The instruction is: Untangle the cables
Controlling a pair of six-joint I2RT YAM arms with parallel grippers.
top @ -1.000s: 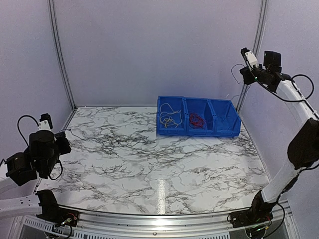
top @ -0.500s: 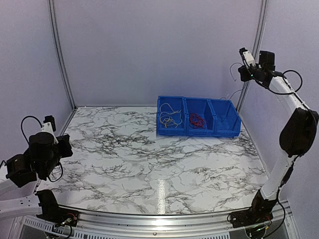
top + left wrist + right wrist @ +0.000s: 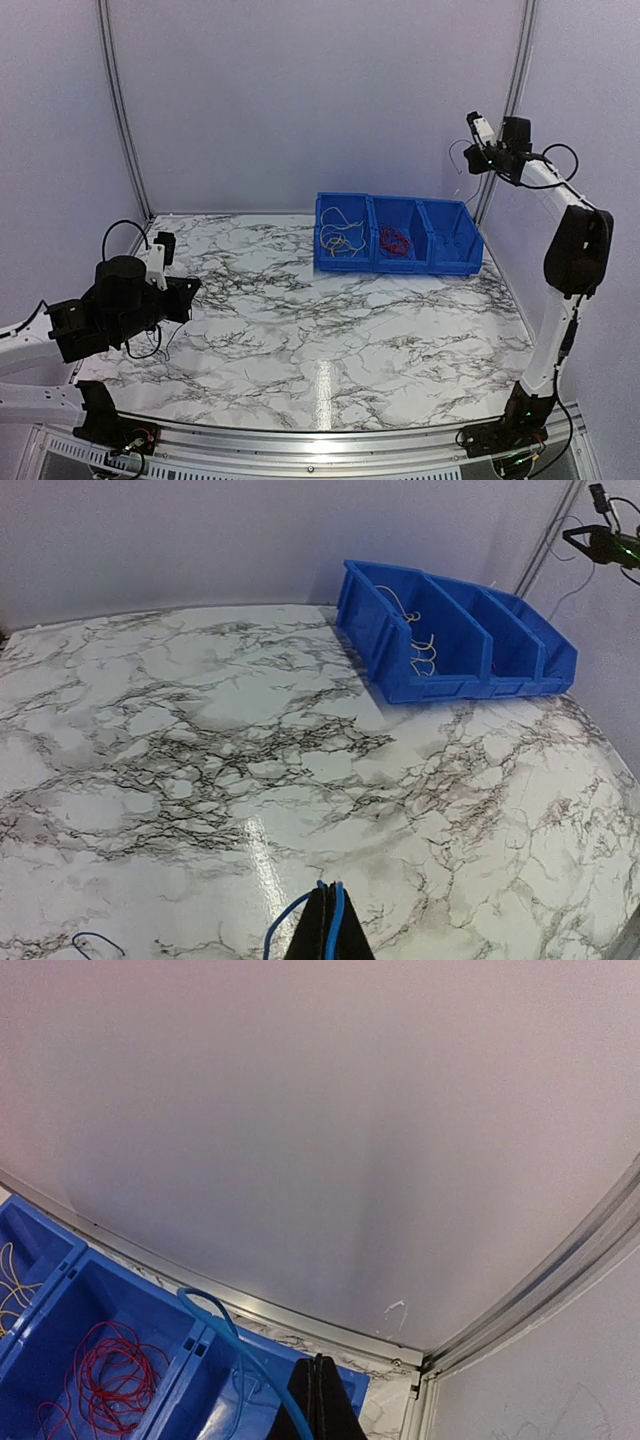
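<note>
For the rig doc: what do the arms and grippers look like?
Left arm and right arm: white links, bulky black joints, loose black cords looping alongside. Left gripper and right gripper: slim black fingers tapering to a point.

Blue bins (image 3: 445,263) sitting on a marble-patterned table (image 3: 300,340)
They are standing side by side near the table's far right corner.

No readable text, label, brand, number or sign in any view. Checked blue bins (image 3: 400,262), marbled table (image 3: 300,330) and back wall (image 3: 300,100): plain surfaces, no print.
</note>
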